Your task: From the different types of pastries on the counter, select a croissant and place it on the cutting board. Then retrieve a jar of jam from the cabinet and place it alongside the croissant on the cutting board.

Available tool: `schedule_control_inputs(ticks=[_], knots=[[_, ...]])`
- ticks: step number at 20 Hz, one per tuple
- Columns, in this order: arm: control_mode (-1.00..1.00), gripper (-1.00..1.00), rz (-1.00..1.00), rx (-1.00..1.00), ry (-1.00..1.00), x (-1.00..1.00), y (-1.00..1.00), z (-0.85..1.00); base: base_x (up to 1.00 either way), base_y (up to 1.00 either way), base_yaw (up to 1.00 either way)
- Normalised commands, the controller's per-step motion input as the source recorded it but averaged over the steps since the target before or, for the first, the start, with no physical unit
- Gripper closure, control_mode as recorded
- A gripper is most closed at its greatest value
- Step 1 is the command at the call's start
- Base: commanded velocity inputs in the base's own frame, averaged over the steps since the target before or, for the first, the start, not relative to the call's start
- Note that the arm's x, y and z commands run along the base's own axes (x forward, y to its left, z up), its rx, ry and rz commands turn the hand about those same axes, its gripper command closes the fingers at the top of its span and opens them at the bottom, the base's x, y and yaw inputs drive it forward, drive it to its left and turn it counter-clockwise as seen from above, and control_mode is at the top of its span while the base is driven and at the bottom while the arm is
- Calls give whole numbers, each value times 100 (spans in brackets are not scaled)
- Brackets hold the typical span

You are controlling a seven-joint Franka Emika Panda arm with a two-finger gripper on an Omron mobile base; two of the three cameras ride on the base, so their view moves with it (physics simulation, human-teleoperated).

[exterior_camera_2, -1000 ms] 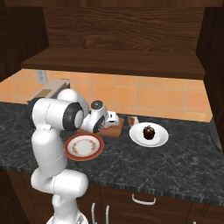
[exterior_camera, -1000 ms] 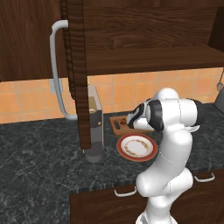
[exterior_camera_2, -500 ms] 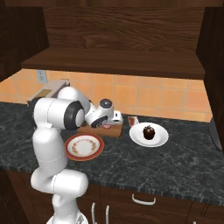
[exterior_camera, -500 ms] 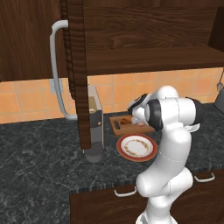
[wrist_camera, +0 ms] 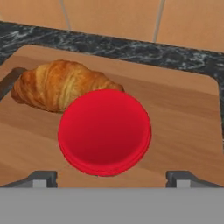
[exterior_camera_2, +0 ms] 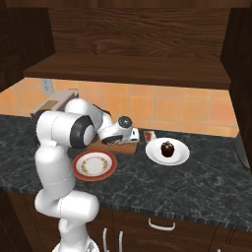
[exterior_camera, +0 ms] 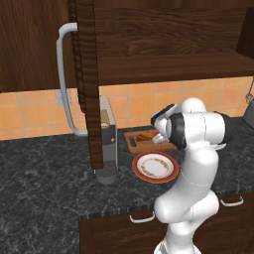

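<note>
Seen from the hand view: jar of jam (wrist_camera: 105,131) from straight above, red lid a round disc, standing on the cutting board (wrist_camera: 183,127) just beside the croissant (wrist_camera: 57,85), lid edge overlapping the pastry's near side from this angle; touching or apart, cannot tell. Fingertips (wrist_camera: 41,178) spread wide at either side of the jar, well clear of the lid, gripping nothing. Board's dark strip at the croissant's end.

From the left base view: hand (exterior_camera: 159,135) low over the board (exterior_camera: 139,144), croissant (exterior_camera: 146,136) just beside it. Red-rimmed plate (exterior_camera: 155,166) on the dark table (exterior_camera: 44,198) in front of the board. Cabinet door (exterior_camera: 84,79) swung open, pale bar handle (exterior_camera: 67,84) at its edge.

From the right base view: white plate with a dark pastry (exterior_camera_2: 168,148) to the right of the board, a small reddish piece on a little tray (exterior_camera_2: 149,136) between them.
</note>
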Motion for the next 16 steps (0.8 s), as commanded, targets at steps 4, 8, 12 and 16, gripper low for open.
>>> schedule_control_inputs(ticks=[4, 8, 12, 16], knots=[[-100, -100, 12, 0, -3, -44, 0, 42, 0, 0, 0], [-100, -100, 11, 0, -20, -65, 0, 44, 0, 0, 0], [-100, -100, 1, 0, -36, -76, -4, 16, 0, 0, 0], [-100, -100, -1, 0, -13, -42, -6, 18, 0, 0, 0]])
